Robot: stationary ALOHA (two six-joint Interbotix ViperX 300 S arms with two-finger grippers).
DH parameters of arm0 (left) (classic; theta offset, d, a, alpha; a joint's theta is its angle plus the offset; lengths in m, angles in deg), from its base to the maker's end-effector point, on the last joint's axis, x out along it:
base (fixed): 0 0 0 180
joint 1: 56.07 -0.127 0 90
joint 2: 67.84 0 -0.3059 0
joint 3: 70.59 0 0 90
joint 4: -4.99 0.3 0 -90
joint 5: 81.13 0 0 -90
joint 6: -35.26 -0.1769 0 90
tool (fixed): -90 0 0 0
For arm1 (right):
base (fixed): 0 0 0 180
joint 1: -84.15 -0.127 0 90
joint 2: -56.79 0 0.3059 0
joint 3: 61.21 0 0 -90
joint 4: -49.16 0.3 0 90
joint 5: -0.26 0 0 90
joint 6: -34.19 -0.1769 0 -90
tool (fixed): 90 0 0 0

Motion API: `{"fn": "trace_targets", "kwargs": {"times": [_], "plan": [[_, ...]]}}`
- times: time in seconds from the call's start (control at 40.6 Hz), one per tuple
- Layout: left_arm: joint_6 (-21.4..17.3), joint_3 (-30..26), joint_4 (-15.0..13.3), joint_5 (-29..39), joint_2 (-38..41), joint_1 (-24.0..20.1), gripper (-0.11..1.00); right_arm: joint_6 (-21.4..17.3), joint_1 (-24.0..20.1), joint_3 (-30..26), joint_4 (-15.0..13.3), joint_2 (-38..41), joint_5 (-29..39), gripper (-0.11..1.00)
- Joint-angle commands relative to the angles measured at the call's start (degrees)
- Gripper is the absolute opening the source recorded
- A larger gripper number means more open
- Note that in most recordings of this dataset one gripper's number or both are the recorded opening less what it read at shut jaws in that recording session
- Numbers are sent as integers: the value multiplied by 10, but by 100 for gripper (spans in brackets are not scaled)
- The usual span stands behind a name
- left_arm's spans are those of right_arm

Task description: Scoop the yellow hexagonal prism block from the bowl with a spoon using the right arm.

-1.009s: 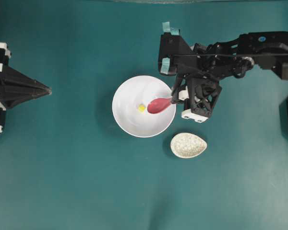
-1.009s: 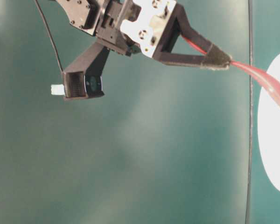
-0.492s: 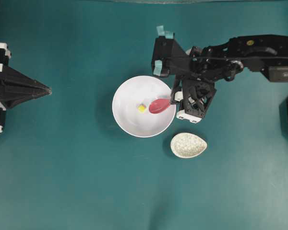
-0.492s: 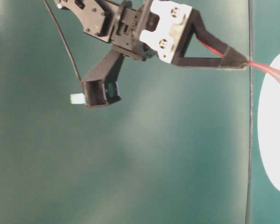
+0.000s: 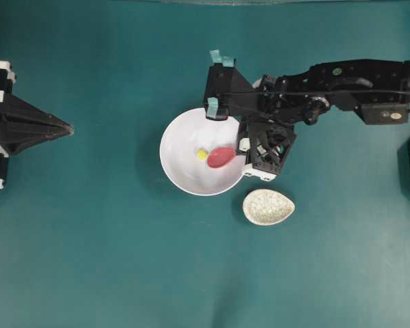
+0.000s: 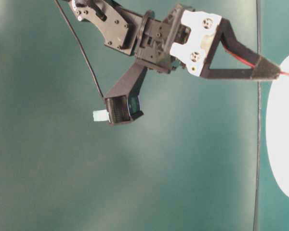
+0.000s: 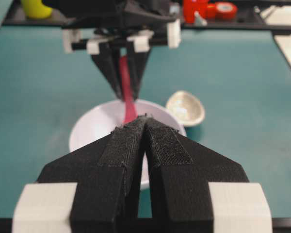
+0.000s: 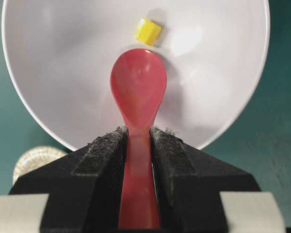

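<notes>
The white bowl (image 5: pixel 184 171) (image 8: pixel 63 58) (image 7: pixel 94 128) (image 6: pixel 282 134) holds the yellow hexagonal prism block (image 5: pixel 201 154) (image 8: pixel 148 30) near its middle. My right gripper (image 5: pixel 244 147) (image 8: pixel 137 132) (image 6: pixel 274 73) is shut on the handle of the pink-red spoon (image 5: pixel 221 156) (image 8: pixel 137 90) (image 7: pixel 127 92). The scoop sits inside the bowl, its tip just short of the block. My left gripper (image 5: pixel 67 128) (image 7: pixel 145 119) rests shut at the far left, with nothing in it.
A small speckled cream dish (image 5: pixel 268 206) (image 7: pixel 185 108) sits on the teal table just right of and below the bowl, close under the right gripper. Red and yellow items line the table's far edge in the left wrist view.
The right arm has moved left, carrying the spoon's scoop further into the bowl and closer to the block. The left gripper has stayed still.
</notes>
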Motion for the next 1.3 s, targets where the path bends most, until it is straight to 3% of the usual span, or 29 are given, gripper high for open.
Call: {"fn": "trace_targets", "kwargs": {"times": [0.0, 1.28], "plan": [[0, -11, 2, -4, 4, 0, 0, -1, -3, -17, -1, -4, -9, 22], [1, -10, 2, 1, 4, 0, 0, 0, -3, -15, -1, 17, -122, 22]]}}
